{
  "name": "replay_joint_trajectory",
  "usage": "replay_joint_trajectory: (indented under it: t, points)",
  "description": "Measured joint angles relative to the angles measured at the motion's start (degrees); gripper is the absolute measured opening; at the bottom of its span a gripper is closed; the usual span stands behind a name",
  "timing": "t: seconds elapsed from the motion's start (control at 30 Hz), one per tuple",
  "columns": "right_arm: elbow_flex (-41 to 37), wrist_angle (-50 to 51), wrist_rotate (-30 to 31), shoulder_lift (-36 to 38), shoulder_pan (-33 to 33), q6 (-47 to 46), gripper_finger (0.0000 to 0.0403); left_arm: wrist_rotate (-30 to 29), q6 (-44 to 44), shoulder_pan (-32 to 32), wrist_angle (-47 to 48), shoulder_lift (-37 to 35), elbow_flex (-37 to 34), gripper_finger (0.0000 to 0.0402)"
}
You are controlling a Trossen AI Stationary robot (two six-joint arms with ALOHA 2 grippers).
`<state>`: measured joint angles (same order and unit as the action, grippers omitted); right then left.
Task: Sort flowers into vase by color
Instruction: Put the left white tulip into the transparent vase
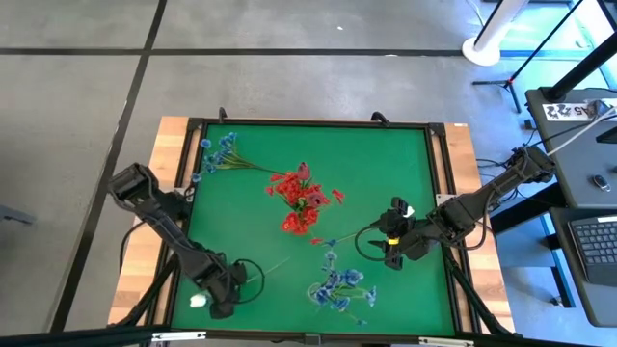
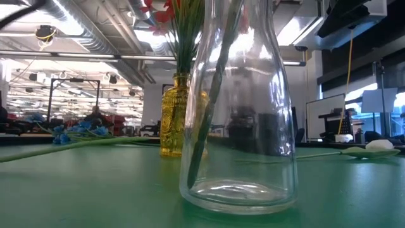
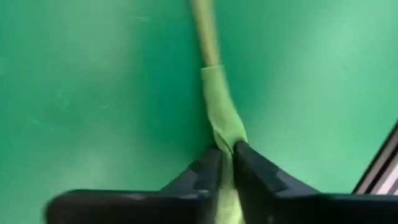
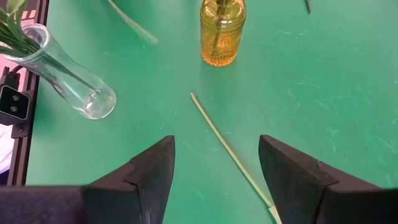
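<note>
— What do the vases hold?
— Red flowers (image 1: 301,200) in the amber vase (image 4: 222,32), blue sprays (image 1: 337,286) in the clear vase (image 4: 69,81).
— The grippers?
— Left gripper (image 3: 227,163) pinches a stem (image 3: 219,109) on the tabletop (image 1: 405,164); right gripper (image 4: 216,165) gapes empty.

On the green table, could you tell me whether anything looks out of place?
Yes: a blue flower spray lies flat near the far left corner, outside any vase, and a white flower lies loose below the right gripper's open fingers.
</note>
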<state>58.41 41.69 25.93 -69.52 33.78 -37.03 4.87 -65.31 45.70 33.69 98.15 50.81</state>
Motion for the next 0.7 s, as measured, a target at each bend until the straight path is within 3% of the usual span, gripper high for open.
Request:
replay_joint_trajectory:
  t: [0.13, 0.23, 0.57, 0.7]
  points:
    - [0.0, 0.0, 0.2, 0.0, 0.0, 0.4, 0.0230, 0.8, 1.6, -1.6, 4.0, 0.2, 2.0, 0.0010]
    - [0.0, -0.2, 0.6, 0.0, 0.0, 1.2, 0.0230, -3.0, 4.7, -2.6, 11.4, 0.5, 5.8, 0.0006]
    - [0.3, -6.7, 0.0, 2.4, 0.0, 7.1, 0.0230, -12.6, 11.1, -5.1, 36.3, 0.3, 27.1, 0.0002]
    - [3.8, -8.1, 0.0, 3.3, 0.0, 9.3, 0.0230, -14.7, 13.0, -5.7, 38.0, 0.2, 34.2, 0.0001]
